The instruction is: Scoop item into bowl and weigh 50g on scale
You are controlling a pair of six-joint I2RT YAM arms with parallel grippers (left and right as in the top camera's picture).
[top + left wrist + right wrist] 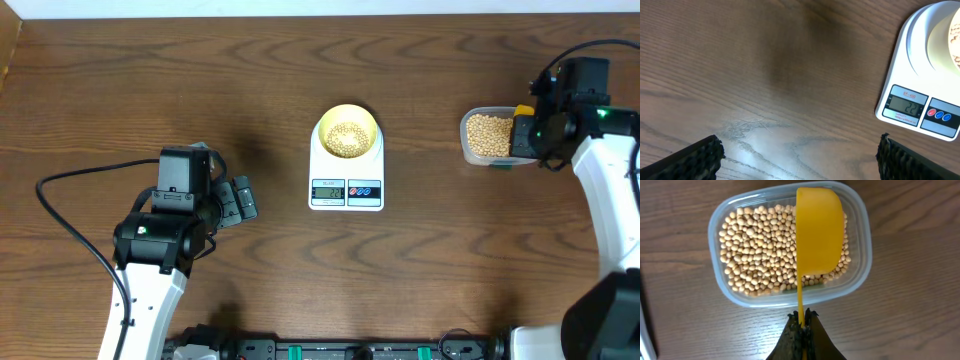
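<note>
Dark wood table [120,80], open room left and far; beans [348,138] lie partly in the pale bowl [323,124] on the white scale [322,172] at centre, the rest in the clear tub [862,240] at the right edge. Right gripper [802,316] pinches the thin handle of the yellow scoop [819,230] over the tub; left gripper [238,198] is spread wide, holding nothing, left of the scale. Risks, by my judgement: the handle twists in the pinch on the carry across the open gap, shedding beans that roll, or a heavy tip into the small bowl overshoots the weight.
</note>
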